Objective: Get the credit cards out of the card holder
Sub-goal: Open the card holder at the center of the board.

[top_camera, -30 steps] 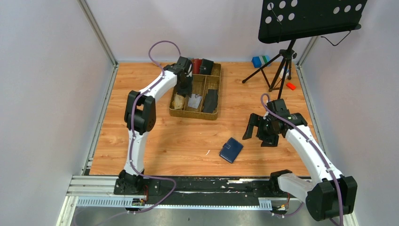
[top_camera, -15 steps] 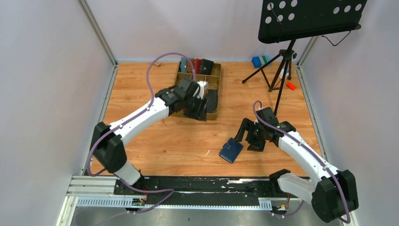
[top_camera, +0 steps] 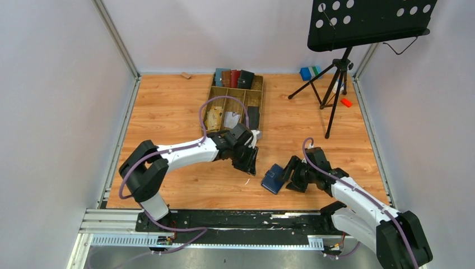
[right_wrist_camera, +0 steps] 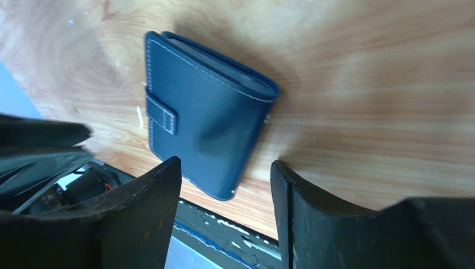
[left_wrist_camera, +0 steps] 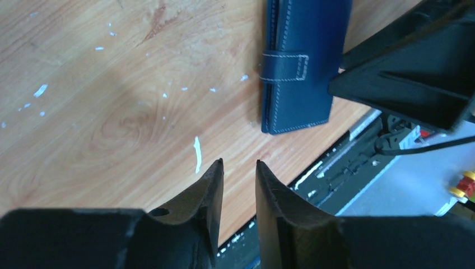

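Observation:
The navy-blue card holder lies shut on the wooden table near the front edge, its tab fastened. It also shows in the left wrist view and the right wrist view. My left gripper hovers just left of it, its jaws only a narrow gap apart with nothing between them. My right gripper is open wide and empty at the holder's right edge. A tan card and a white-grey card lie in the tray. Any cards in the holder are hidden.
A wooden compartment tray stands at the back centre, with teal, red and black holders at its far end. A music stand tripod stands back right. The black rail runs along the front edge.
My left arm swung from the tray down to the holder's left side. My right gripper came down and left to the holder's right edge. The holder has barely moved.

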### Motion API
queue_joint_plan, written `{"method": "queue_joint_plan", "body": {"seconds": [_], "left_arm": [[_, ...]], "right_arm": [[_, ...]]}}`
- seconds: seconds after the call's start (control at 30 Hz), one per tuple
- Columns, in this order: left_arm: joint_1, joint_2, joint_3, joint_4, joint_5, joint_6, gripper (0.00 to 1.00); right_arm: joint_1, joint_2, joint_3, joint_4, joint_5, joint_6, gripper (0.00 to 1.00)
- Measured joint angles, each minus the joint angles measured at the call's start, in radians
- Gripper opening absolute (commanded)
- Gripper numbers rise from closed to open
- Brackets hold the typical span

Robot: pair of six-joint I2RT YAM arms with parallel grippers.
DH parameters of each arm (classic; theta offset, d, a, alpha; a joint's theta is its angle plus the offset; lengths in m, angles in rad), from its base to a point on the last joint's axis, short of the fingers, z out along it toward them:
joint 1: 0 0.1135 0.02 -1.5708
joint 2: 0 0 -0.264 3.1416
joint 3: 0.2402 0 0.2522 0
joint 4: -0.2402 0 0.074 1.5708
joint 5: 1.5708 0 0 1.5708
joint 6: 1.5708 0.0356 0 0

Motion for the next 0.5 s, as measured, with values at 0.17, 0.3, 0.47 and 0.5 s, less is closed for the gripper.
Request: {"method": "queue_joint_plan", "body": {"seconds": [0.17, 0.3, 0.47, 0.5], "left_arm": [[-0.002, 0.096, -0.002, 0.047, 0.004, -0.022, 0.28], [-0.002, 0.147, 0.0, 0.064, 0.013, -0.026, 0.27], [-0.005, 0.169, 0.001, 0.067, 0.026, -0.026, 0.28], [-0.006, 0.17, 0.001, 0.069, 0.028, -0.026, 0.28]], "right_arm": [[0.0, 0.048, -0.015, 0.119, -0.018, 0.026, 0.48], [0.0, 0.084, -0.021, 0.175, -0.018, 0.036, 0.35], [0.0, 0.111, -0.011, 0.19, -0.018, 0.031, 0.09], [0.0, 0.111, -0.008, 0.191, -0.019, 0.027, 0.08]]}}
